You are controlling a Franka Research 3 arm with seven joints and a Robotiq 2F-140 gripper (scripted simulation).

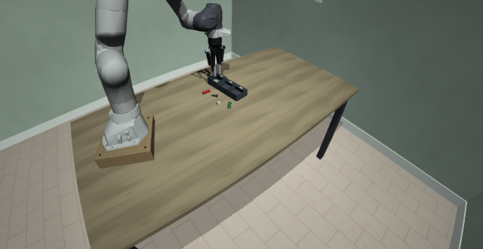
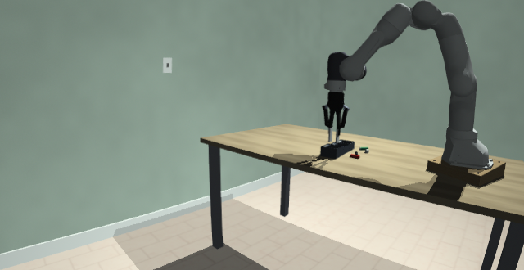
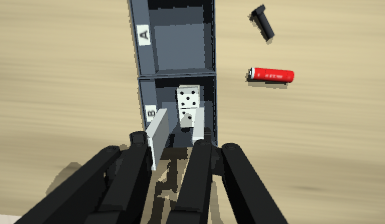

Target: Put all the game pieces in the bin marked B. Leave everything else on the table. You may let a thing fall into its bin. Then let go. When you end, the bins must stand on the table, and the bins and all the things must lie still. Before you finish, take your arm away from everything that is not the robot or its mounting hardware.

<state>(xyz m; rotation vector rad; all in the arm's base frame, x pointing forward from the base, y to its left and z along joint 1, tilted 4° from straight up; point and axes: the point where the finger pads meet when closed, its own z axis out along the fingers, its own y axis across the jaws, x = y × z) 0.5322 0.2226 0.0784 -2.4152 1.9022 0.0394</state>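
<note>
My gripper (image 1: 216,74) (image 2: 334,137) (image 3: 182,120) points down over compartment B of the dark bin tray (image 1: 237,96) (image 2: 336,151) (image 3: 177,76). Its fingers stand a little apart, with nothing gripped. A white domino (image 3: 188,102) with black pips lies in compartment B, below and partly behind the right finger in the wrist view. Compartment A beside it looks empty in the wrist view. A small white piece (image 1: 218,103) (image 2: 367,150) lies on the table near the tray; it is too small to tell what it is.
A red battery (image 1: 206,91) (image 2: 354,155) (image 3: 272,75) and a black bolt (image 1: 214,96) (image 3: 263,23) lie beside the tray on the table. A green cylinder (image 1: 229,105) (image 2: 363,148) lies near the white piece. The tray stands near one long table edge.
</note>
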